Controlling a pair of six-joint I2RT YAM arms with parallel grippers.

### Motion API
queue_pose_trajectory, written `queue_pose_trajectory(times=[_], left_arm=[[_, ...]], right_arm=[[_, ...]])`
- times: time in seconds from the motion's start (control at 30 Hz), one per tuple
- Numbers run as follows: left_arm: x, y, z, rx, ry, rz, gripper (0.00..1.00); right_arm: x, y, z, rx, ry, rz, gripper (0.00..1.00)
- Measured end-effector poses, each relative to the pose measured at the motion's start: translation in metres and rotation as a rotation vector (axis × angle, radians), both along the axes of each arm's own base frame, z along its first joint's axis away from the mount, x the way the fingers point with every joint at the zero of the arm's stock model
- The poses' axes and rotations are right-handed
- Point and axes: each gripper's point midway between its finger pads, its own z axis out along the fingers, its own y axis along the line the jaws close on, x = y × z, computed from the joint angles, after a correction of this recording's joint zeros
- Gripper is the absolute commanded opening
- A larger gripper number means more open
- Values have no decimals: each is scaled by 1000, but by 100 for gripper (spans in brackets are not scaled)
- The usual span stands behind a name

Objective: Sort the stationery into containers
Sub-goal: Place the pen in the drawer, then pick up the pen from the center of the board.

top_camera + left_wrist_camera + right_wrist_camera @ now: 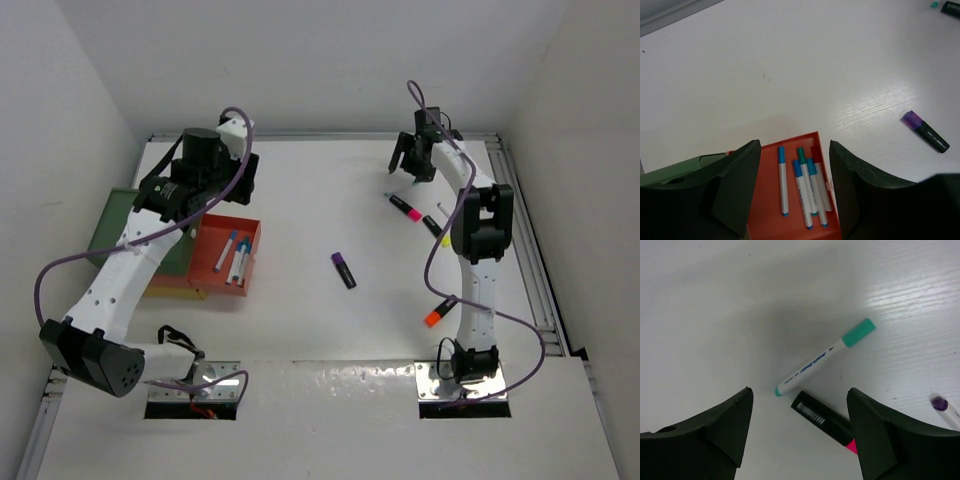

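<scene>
My left gripper (207,195) is open and empty above the red-orange tray (252,234), which holds several thin pens (804,185) with blue, green and red caps. In the left wrist view the tray floor (765,200) lies between my fingers. My right gripper (412,166) is open and empty at the far right, above a teal-capped pen (825,357) and a pink highlighter (826,421). Both lie on the table between the fingertips (735,410). A purple highlighter (343,270) lies mid-table, and it also shows in the left wrist view (926,131).
A dark green tray (113,225) sits left of the red one, and a yellow tray (175,292) lies beneath them. An orange highlighter (436,315), a yellow highlighter (438,231) and a purple-capped pen (944,407) lie near the right arm. A metal rail (525,240) runs along the right edge.
</scene>
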Motion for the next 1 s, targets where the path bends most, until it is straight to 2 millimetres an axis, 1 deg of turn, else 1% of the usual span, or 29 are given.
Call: queue_pose_trajectory(times=[0.1, 0.3, 0.53, 0.6, 0.63, 0.73, 0.83, 0.93, 1.0], left_arm=[[1, 1, -4, 2, 4, 10, 63], [1, 3, -9, 8, 13, 19, 63], [1, 4, -15, 14, 22, 24, 63], [0, 4, -17, 16, 28, 24, 63], [0, 5, -18, 17, 30, 25, 63], [0, 6, -18, 18, 29, 30, 63], [0, 7, -18, 19, 32, 32, 63], [-1, 8, -20, 26, 40, 30, 63], [-3, 9, -22, 34, 49, 29, 63]], right_arm=[[0, -4, -12, -14, 14, -63, 74], [11, -8, -27, -14, -8, -132, 73], [10, -8, -53, -6, 29, -161, 70], [11, -7, -58, -4, 32, -165, 67], [12, -8, -60, -5, 27, -165, 61], [18, -6, -60, 4, 8, -162, 53], [19, -2, -61, 3, -4, -144, 51], [21, 8, -63, -27, -15, -102, 48], [25, 22, -63, -51, -23, -62, 44]])
